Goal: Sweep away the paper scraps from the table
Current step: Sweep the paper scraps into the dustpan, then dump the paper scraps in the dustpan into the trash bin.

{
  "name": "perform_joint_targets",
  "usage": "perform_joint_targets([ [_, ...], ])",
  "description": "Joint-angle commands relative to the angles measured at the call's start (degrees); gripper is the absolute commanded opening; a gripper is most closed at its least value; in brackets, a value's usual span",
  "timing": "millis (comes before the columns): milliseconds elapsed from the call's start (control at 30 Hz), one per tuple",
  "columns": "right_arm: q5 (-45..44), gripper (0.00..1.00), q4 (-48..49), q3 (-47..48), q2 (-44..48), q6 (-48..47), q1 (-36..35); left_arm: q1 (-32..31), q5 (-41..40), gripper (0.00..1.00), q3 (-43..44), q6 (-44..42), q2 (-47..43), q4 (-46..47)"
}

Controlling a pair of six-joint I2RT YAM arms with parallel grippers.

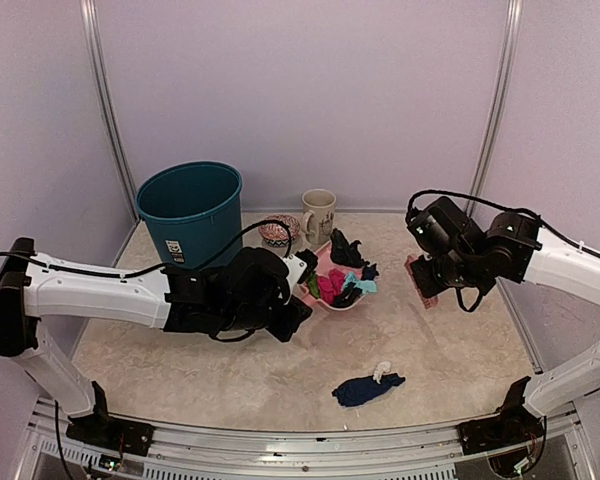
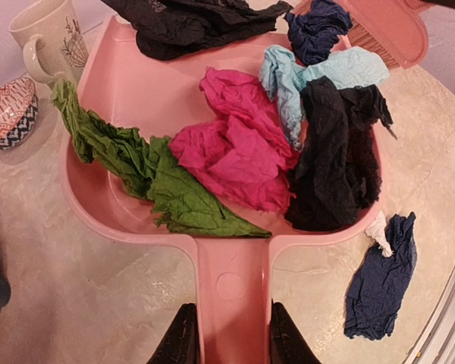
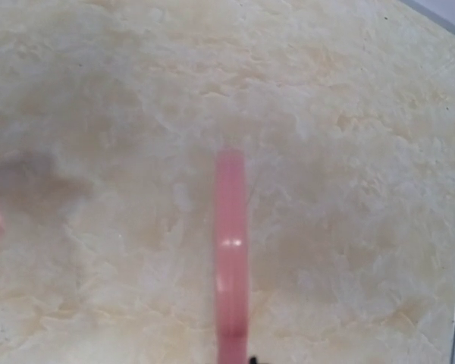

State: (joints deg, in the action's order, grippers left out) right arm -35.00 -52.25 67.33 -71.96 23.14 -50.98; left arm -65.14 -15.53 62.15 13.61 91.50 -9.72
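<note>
1. Nearest my left wrist camera, the left gripper [image 2: 233,340] is clamped narrow on the handle of the pink dustpan [image 2: 121,83], one finger on each side.
2. Most of the paper scraps [image 2: 235,152] lie heaped in that pan: green, magenta, pale teal, black and navy, with one black piece at its far mouth.
3. One navy scrap [image 1: 367,388], a white bit touching it, lies on the table [image 1: 160,350], apart from the pan and nearer the front rail [image 1: 280,438].
4. Bare table spreads around that scrap and ahead of both arm bases. Walls close the far side and both flanks. A teal bin [image 1: 190,210] fills the far left corner, with a bowl [image 1: 278,232] and a mug [image 1: 318,215] near it.
5. The bin has a white label, its print too small to read. The mug shows a dark drawing.
6. The right gripper [image 1: 427,285] holds the pink brush [image 3: 231,250] by its handle. That wrist view is blurred, and my fingers barely show there. The brush head is cut off at the top of the left wrist view.
</note>
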Motion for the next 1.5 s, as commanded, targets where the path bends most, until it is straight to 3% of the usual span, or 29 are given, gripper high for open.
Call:
perform_joint_targets([
  [0,-0.62,0.0,3.5,-1.67,2.01,-0.34,1.34,1.28,-2.38,0.0,5.34,-0.86,-2.59,-6.79],
  [633,1.98,0.0,8.57,-5.54,2.17,-2.55,2.97,12.33,0.82,0.0,17.69,1.14,-11.33,-22.21],
  [867,2.94,0.0,9.76,-5.23,0.69,-3.44,3.08,20.78,5.98,0.0,16.92,4.63,-16.9,-23.51],
  [1067,3.71,0.0,9.96,-4.23,-0.8,-3.67,3.1,31.18,17.86,0.0,13.95,9.0,-21.07,-21.31],
  [1200,3.95,0.0,10.37,-4.33,-1.03,-3.55,3.08,38.09,30.2,0.0,9.56,12.4,-23.81,-16.27],
  [1467,4.49,0.0,10.39,-4.41,-1.42,-3.08,3.14,47.13,49.74,0.0,1.89,20.88,-25.44,-6.28],
])
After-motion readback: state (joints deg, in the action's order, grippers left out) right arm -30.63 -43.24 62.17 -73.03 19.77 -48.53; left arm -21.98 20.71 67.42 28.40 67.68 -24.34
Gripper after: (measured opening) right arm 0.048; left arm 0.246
